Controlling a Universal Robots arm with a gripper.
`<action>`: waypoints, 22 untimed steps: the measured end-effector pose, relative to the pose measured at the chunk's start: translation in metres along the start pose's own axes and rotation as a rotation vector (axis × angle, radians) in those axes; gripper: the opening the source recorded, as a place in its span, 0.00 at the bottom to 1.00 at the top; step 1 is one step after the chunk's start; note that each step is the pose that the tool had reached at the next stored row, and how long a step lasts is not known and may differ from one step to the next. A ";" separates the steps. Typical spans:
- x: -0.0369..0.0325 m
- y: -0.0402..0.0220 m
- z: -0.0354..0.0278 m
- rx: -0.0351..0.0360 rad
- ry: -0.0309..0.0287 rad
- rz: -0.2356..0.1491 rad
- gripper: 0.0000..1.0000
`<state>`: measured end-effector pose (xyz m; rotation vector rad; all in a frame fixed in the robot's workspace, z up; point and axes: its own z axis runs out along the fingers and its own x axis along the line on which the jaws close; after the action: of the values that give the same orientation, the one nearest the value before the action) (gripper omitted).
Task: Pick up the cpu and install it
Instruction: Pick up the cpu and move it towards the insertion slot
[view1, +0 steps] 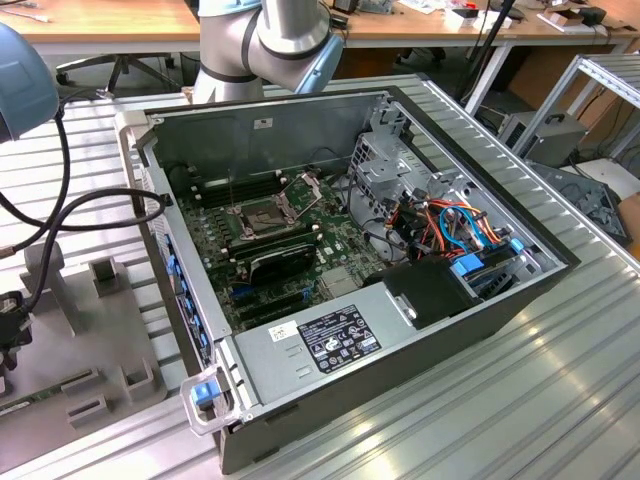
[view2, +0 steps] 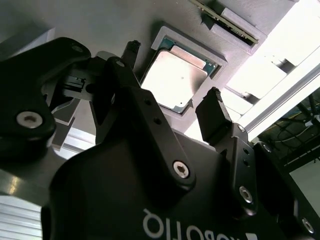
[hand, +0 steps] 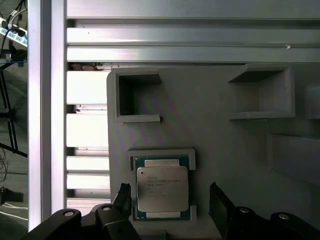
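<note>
The cpu (hand: 162, 188) (view2: 177, 80) is a small flat square chip with a dull silver top. It lies flat in a shallow square pocket of a grey holder block (hand: 210, 135). In both wrist views my gripper (hand: 169, 192) (view2: 173, 72) hovers just above it, open. One black fingertip (hand: 123, 193) stands to one side of the chip and the other to the opposite side, with neither touching it. In the exterior view the dark square socket (view1: 265, 212) on the green motherboard (view1: 310, 255) stands with its metal frame lifted.
The open computer case (view1: 470, 300) sits mid-table with a power supply (view1: 330, 340), coloured cables (view1: 450, 225) and a drive cage inside. The grey holder block (view1: 90, 330) lies at the exterior view's left on the ribbed aluminium table (view1: 520, 400). Black cables (view1: 70, 215) loop over that side.
</note>
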<state>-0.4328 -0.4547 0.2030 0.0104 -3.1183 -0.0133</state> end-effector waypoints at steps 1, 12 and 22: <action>0.0000 0.0000 0.0002 -0.0001 -0.0001 0.000 0.73; -0.0002 -0.0001 0.0069 0.0000 0.0000 0.000 0.73; 0.0007 0.0000 0.0076 0.0000 -0.0001 0.000 0.73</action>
<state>-0.4337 -0.4547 0.1954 0.0104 -3.1185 -0.0134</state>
